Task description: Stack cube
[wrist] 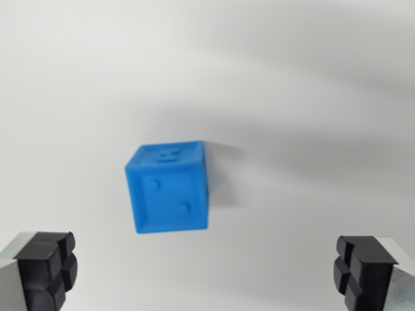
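Cube (167, 188) is the thing to pick up, and it sits alone on the white worktop (311, 97). It is near the middle of the wrist view, a bit toward the wrist view's left.

The pincer (204, 272) is spread wide and holds nothing. One black pad (45, 269) shows at the bottom on the wrist view's left. The other pad (363, 265) shows at the bottom on the wrist view's right. The cube lies between them but farther up in the picture, and neither pad touches it.

I think the job is at its first step: getting to the cube so it can be grabbed. Nothing has been lifted or stacked yet. Next, the pincer needs to come over the cube so a pad sits on each side. The cube is turned a little, so the pincer may need to twist to meet two flat sides. Then it can squeeze.

The cube is bright blue. The side facing us has two small round bumps. The top has a raised shape too, but it is too blurry to read. A soft shadow falls beside it. No second cube shows here, so I cannot tell where this one must go.
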Controlling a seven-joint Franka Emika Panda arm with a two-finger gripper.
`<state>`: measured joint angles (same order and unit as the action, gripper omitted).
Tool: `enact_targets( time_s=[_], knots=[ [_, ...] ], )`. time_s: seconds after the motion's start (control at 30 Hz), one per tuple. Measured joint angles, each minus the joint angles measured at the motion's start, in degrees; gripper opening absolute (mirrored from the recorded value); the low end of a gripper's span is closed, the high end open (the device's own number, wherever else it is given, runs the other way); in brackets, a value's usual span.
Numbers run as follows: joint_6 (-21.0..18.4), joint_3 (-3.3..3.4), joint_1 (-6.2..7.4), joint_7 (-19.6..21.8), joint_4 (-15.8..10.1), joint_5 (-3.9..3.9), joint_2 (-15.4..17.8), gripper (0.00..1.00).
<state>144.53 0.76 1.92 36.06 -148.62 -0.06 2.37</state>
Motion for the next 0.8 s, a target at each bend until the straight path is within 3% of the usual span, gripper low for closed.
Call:
enact_targets(
  time_s=[0.5,0.8],
  knots=[
    [10.44,-0.90,1.87,-2.29,-9.52,0.00,0.41,1.00],
    [18.02,-0.92,1.92,-2.37,-9.12,0.00,-7.85,1.00]
  ],
)
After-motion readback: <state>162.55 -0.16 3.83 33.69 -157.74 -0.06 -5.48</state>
